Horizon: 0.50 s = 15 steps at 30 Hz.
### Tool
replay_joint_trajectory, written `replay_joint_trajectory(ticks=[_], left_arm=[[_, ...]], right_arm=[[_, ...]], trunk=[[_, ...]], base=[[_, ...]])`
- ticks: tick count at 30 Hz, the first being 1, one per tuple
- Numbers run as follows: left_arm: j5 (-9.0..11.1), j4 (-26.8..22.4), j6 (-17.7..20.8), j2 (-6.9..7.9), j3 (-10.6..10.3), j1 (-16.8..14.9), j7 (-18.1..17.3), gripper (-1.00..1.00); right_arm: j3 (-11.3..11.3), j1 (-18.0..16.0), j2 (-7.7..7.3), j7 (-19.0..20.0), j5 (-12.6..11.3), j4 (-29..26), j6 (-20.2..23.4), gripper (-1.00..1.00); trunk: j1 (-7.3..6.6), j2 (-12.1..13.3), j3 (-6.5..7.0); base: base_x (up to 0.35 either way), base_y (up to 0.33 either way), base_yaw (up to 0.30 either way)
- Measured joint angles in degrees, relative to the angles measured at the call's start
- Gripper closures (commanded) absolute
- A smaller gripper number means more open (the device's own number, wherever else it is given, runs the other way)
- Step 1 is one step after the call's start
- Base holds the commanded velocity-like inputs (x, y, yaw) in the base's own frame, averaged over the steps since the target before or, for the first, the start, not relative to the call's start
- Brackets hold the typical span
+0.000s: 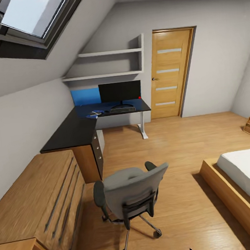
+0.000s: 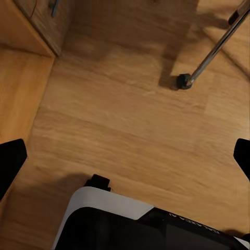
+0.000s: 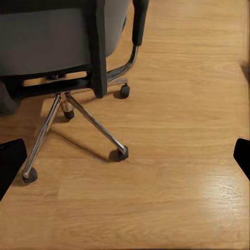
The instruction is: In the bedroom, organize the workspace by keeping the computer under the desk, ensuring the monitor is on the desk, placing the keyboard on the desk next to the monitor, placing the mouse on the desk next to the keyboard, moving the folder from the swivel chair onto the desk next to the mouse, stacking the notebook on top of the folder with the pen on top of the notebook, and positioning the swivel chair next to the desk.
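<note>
**Robot faces the chair from behind, desk across the room**

The swivel chair [image 1: 130, 195] stands in the middle of the oak floor [image 1: 181, 146], its tall grey back toward the head camera, well apart from the desk [image 1: 74, 132]. The desk runs along the left wall and turns the far corner under the wall shelves [image 1: 110, 63]. On its far section the monitor [image 1: 120, 92] stands upright, with the keyboard [image 1: 122, 110] lying just in front of its stand. A small blue-and-white item lies on the desktop left of the keyboard; it is too small to tell what it is. A low oak cabinet [image 1: 45, 210] sits near left, a bed [image 1: 246, 181] at right, and an oak door [image 1: 171, 72] in the far wall.

Both arms hang low, grippers pointing down at the floor. The left gripper [image 2: 125, 156] has its fingers spread wide with nothing between them; below it lie bare planks, the robot's own base [image 2: 140, 224], and one chrome chair leg with its castor [image 2: 183, 81]. The right gripper [image 3: 125, 156] is likewise spread wide and empty, looking at the chair's star base [image 3: 78, 112] and castors close by.
</note>
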Motion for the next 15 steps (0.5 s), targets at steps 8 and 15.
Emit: replay_joint_trajectory(ticks=[8, 15], left_arm=[[0.01, -0.02, 0.01, 0.07, 0.00, 0.01, -0.06, -1.00], [0.01, -0.01, 0.01, 0.03, -0.02, 0.01, -0.06, -1.00]], right_arm=[[0.08, -0.01, 0.26, 0.00, 0.09, 0.03, -0.05, -1.00], [0.19, -0.01, 0.26, 0.03, 0.24, 0.02, -0.09, -1.00]], trunk=[[0.00, 0.00, 0.00], [0.01, 0.00, 0.00]], base=[[0.000, 0.096, -0.105], [-0.037, 0.070, -0.016]])
